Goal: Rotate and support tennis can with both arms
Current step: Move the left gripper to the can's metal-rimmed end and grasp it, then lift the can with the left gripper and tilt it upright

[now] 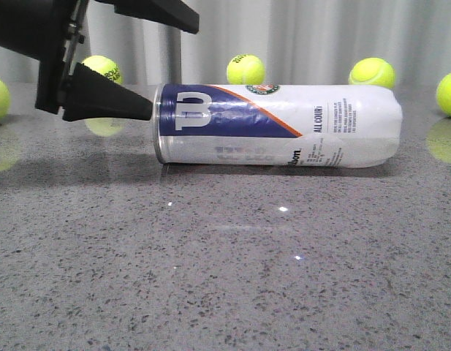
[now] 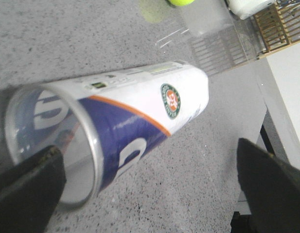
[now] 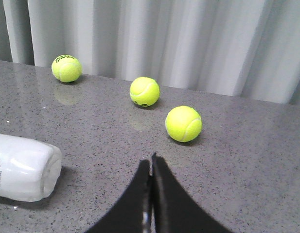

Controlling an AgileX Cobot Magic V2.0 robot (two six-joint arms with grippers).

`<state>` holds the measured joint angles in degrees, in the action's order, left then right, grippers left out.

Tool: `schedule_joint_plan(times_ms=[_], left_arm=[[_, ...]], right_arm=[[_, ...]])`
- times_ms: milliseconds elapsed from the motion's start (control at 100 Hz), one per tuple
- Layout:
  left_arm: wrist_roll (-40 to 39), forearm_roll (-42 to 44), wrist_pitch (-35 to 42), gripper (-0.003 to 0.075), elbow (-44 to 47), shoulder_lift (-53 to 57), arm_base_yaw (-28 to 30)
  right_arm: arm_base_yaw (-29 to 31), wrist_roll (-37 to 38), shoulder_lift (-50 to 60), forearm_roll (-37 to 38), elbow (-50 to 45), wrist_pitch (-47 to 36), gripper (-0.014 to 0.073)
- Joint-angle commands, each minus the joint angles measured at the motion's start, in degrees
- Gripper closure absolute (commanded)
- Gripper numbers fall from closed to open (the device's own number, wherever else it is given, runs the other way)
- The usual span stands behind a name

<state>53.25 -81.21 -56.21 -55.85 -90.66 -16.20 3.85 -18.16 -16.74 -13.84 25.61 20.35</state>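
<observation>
The tennis can (image 1: 276, 124) lies on its side across the middle of the grey speckled desk (image 1: 225, 278), silver-rimmed open mouth toward the left edge, white closed end toward the right. The navy section with the big white W sits at the mouth end, the orange stripe running slantwise up the label. In comes the left arm from the upper left corner of the front view, reaching in low and nearly level, and one pointed black finger of the left pincer (image 2: 150, 189) has its tip right at the can's rim; from here I cannot tell whether it touches. The left wrist view tells more: the pincer is spread wide, one finger (image 2: 28, 189) in front of the open mouth, the other finger (image 2: 271, 189) well off to the far side, nothing gripped between them. Over on the other side, the right pincer (image 3: 150, 194) is clenched, its two fingers pressed together to a thin seam, empty, hovering over bare desk just beside the can's white closed end and apart from it. Yellow-green tennis balls (image 1: 245, 69) are strung along the far edge of the desk, in front of a pale curtain (image 1: 320, 29), three of them ahead of the right pincer.
</observation>
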Motion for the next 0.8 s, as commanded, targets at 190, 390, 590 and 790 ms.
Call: schedule_joint_plan(times_ms=[190,390,590,790], left_arm=[[1.88,-5.98,-1.65,0.0099,-4.01,-2.12,-3.24],[2.26,-5.68,0.51,0.0522,-4.01,-2.45,-3.24],[4.87,-6.02,0.59,0.0741,-4.01,-2.45,-3.24],[7.38,-5.44,-2.34,0.0741,-4.01,0.11,-2.76]], right_arm=[[0.35,-0.06,-0.4,-0.33,1.42,-4.75,0.066],[0.35,-0.06,-0.4,-0.33,1.42,-4.75,0.066],[0.35,-0.06,-0.4,-0.33,1.42,-4.75,0.066],[0.35,-0.06,-0.4,-0.33,1.42,-4.75,0.066]])
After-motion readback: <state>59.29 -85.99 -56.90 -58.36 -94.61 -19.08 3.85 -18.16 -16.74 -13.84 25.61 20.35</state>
